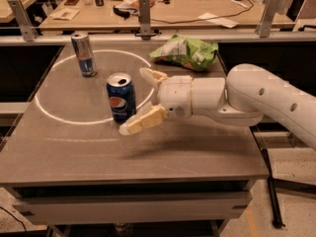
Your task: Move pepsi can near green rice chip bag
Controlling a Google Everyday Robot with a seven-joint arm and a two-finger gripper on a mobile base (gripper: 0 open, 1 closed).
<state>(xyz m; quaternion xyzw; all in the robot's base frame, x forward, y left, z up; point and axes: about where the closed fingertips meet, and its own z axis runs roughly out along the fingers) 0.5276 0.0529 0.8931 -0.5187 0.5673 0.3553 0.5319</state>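
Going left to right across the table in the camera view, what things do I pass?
The slim silver and blue can → pepsi can → green rice chip bag. The gripper, open, sits at the pepsi can's right side, overlapping it, so it's unranked.

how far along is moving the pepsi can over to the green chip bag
Done: the gripper has reached the pepsi can and sits just to its right, fingers spread open. In hand: nothing is gripped yet; the can stands upright on the table. Left: close on the can, then probably carry it back and right to the green rice chip bag, which lies well apart near the far edge.
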